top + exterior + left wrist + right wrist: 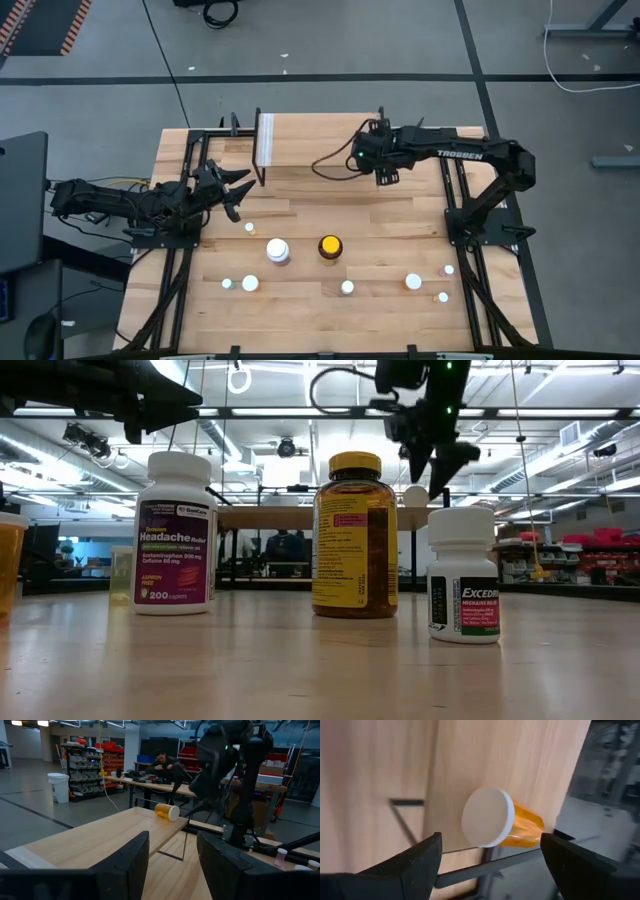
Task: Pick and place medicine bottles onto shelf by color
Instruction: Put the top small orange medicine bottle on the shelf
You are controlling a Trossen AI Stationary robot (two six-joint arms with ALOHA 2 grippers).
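high view: 1 shelf (310, 140), 9 bottles on tabletop (400, 230).

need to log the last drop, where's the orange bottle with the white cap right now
The orange bottle lies on its side on the shelf, near the shelf's end by the right arm. The open right gripper is just above it, not touching.

A robotics lab or workshop is showing here: grey concrete floor (330, 40) is stretching around the wooden table, metal storage racks (82, 762) are holding red bins, and a person (162, 762) is working at a cluttered bench (150, 780)
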